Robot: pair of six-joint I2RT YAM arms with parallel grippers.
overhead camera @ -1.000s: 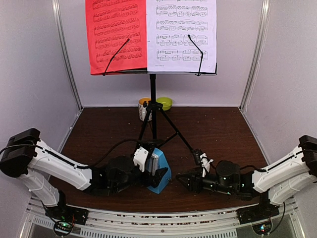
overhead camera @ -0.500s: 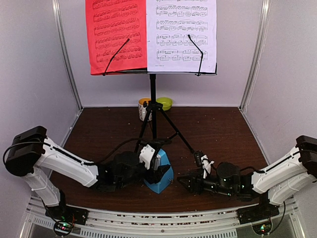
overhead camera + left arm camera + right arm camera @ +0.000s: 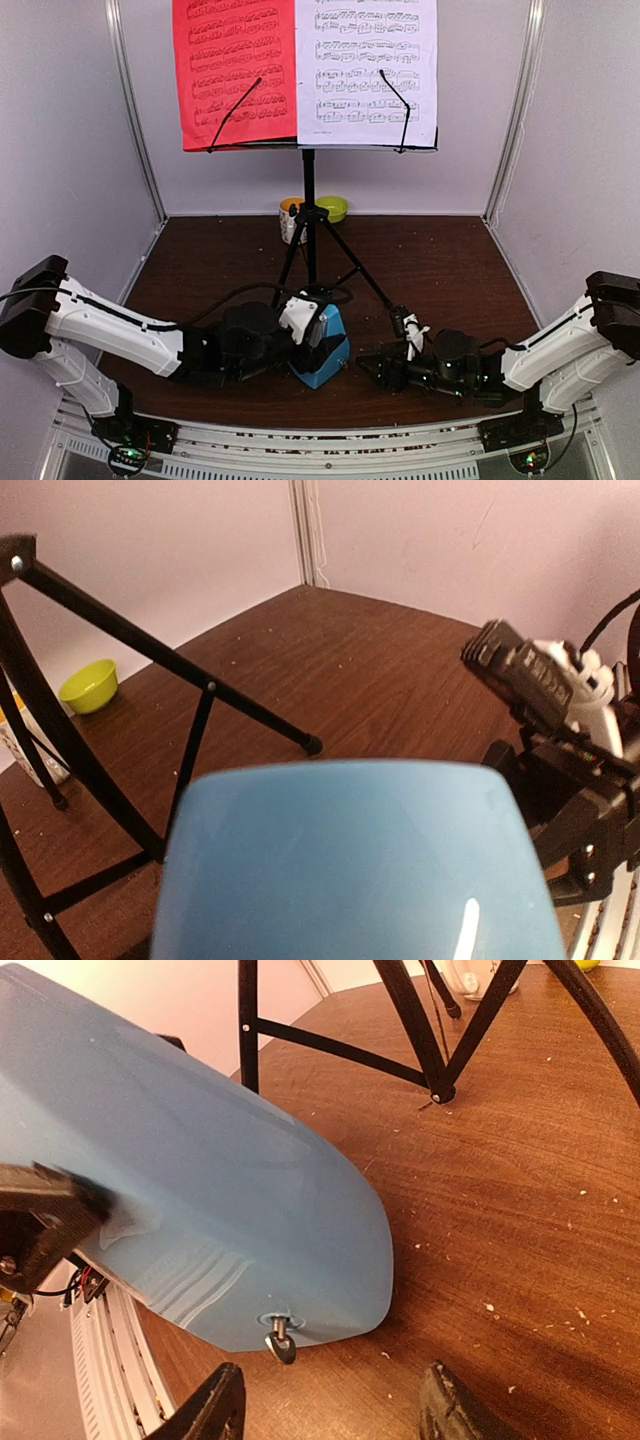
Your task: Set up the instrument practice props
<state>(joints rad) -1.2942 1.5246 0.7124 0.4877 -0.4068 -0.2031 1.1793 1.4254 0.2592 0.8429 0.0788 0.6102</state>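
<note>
Left claw (image 3: 316, 335) looks clamped on light-blue pyramid metronome (image 3: 325, 352), tilted on brown table (image 3: 450, 260) nr legs of black tripod stand (image 3: 309, 200); right claw (image 3: 335, 1375), spread wide & empty, faces it from just right.

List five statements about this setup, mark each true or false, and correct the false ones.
1. On the music stand, the red page sits left of the pale page in the top view. True.
2. The right gripper is clamped on the metronome. False: its jaws are open and empty, just short of the metronome's base.
3. The left gripper holds the metronome. True.
4. The green bowl lies at the near edge by the arm bases. False: it is at the far side behind the stand, next to the mug.
5. The music stand lies folded flat. False: it stands upright on its spread tripod legs.
</note>
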